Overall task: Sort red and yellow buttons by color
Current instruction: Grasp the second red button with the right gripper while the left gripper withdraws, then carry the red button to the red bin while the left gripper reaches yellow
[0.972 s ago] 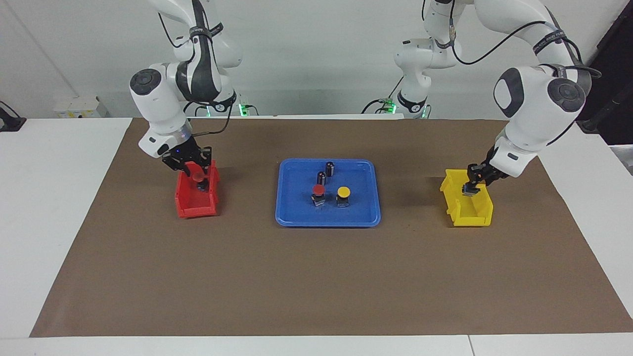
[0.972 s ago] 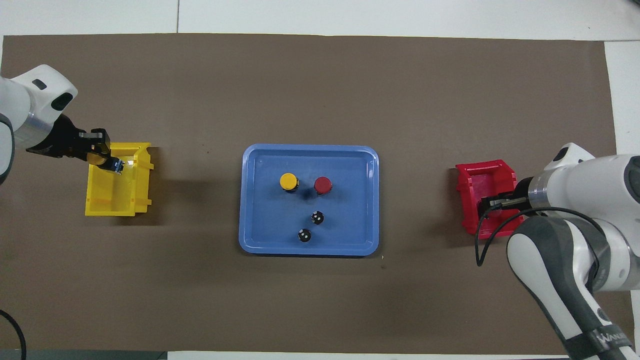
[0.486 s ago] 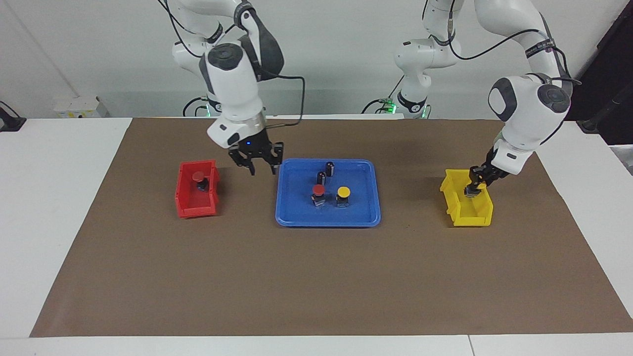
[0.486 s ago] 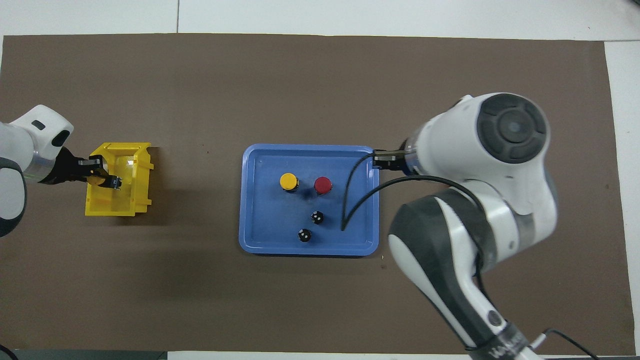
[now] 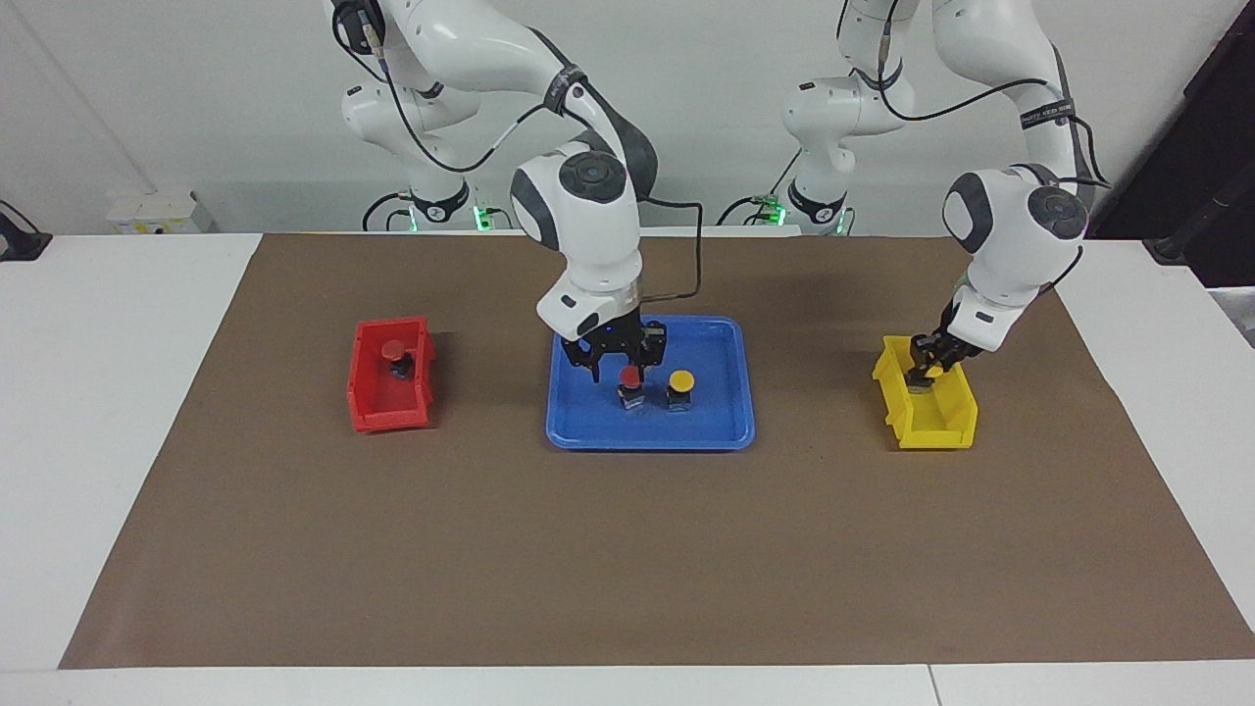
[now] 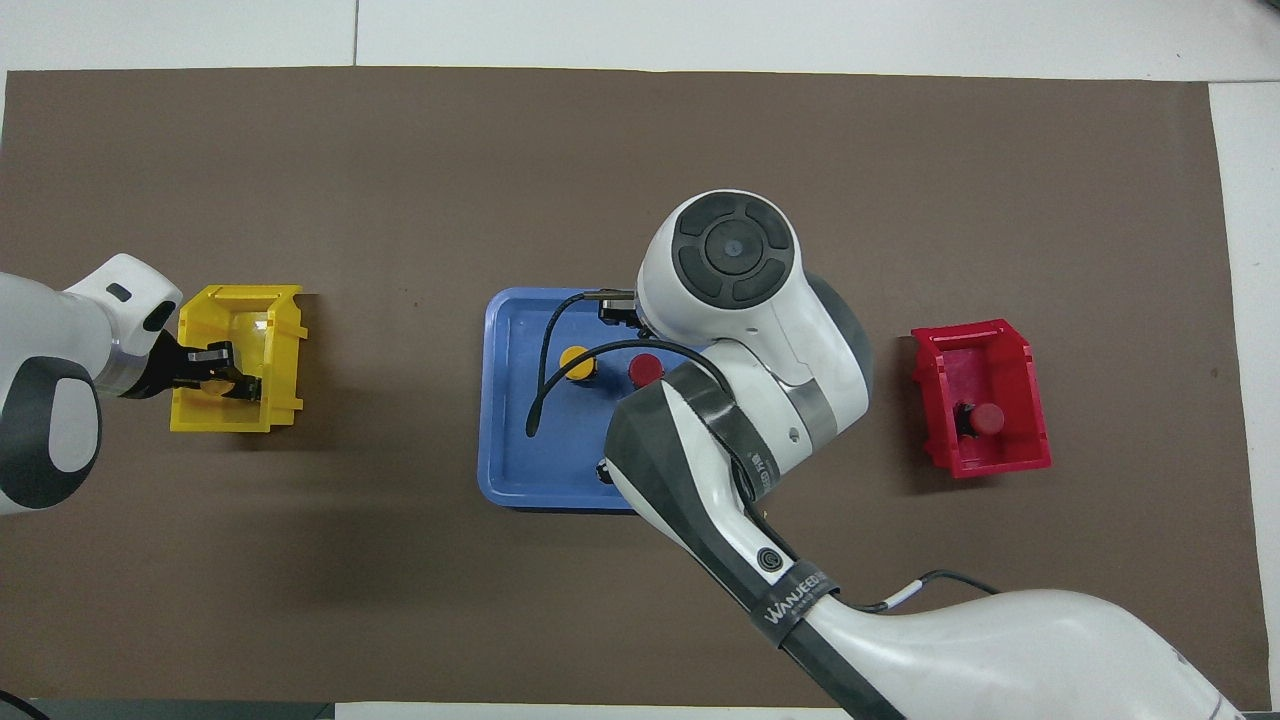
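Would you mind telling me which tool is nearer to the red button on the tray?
Right. The right tool hangs just above the red button on the tray; the left tool is in the yellow bin.

table [image 5: 98, 441] | brown mat [image 5: 627, 549] | on mat: red bin [image 5: 390, 392], blue tray [image 5: 649, 433], yellow bin [image 5: 927, 417]
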Controlling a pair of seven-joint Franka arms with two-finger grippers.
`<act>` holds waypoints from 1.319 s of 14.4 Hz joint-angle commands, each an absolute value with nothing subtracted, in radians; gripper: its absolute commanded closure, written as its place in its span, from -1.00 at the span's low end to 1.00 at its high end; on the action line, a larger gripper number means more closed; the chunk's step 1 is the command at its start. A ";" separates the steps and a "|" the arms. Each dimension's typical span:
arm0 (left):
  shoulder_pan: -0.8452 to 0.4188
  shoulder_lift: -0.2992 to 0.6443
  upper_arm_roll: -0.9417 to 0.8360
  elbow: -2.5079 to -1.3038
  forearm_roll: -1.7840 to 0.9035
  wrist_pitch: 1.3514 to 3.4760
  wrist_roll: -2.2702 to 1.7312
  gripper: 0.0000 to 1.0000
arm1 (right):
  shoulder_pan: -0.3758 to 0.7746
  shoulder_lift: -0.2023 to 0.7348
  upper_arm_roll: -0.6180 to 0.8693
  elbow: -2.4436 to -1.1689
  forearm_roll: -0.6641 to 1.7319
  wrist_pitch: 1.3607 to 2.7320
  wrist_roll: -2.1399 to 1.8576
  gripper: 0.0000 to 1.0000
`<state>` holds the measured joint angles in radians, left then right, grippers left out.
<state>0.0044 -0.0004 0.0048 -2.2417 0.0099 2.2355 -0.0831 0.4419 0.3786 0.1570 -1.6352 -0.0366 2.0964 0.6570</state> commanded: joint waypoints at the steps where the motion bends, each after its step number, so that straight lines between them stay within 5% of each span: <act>1: 0.002 -0.031 -0.002 -2.235 0.003 2.186 -0.089 -0.40 | 0.459 0.393 0.155 -1.649 -0.080 2.114 0.678 -0.35; 4: 0.002 -0.037 -0.003 -2.090 0.005 2.007 -0.084 -0.42 | 0.472 0.382 0.155 -1.716 -0.081 2.151 0.686 -0.38; 6: 0.000 -0.032 -0.008 -1.955 0.005 1.925 -0.078 -0.98 | 0.491 0.377 0.155 -1.741 -0.081 2.175 0.695 -0.40; 12: -0.015 -0.127 -0.021 -1.893 0.005 1.806 -0.075 -1.00 | 0.495 0.362 0.155 -1.805 -0.081 2.215 0.698 -0.36; 17: -0.017 -0.121 -0.040 -1.804 0.006 1.716 0.067 -1.00 | 0.497 0.364 0.155 -1.789 -0.081 2.198 0.733 0.58; 19: -0.041 -0.120 -0.048 -1.824 0.005 1.768 0.058 -1.00 | 0.476 0.361 0.153 -1.722 -0.080 2.136 0.729 0.65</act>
